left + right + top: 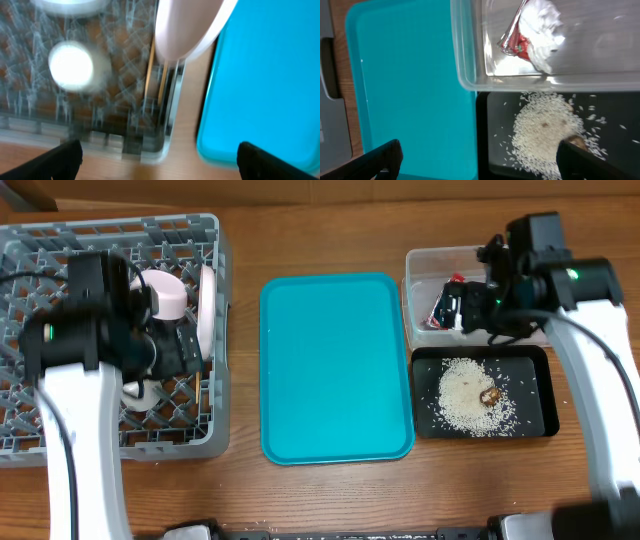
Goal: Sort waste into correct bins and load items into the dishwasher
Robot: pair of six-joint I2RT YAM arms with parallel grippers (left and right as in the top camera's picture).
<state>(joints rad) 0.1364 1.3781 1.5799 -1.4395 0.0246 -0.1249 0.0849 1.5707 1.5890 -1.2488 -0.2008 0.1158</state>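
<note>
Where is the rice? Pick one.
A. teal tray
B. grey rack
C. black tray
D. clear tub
C: the rice lies heaped in the black tray, next to a brown scrap.

No readable text, labels, brands or numbers anywhere (any print on the crumpled red-and-white wrapper (532,32) too blurred to read).
</note>
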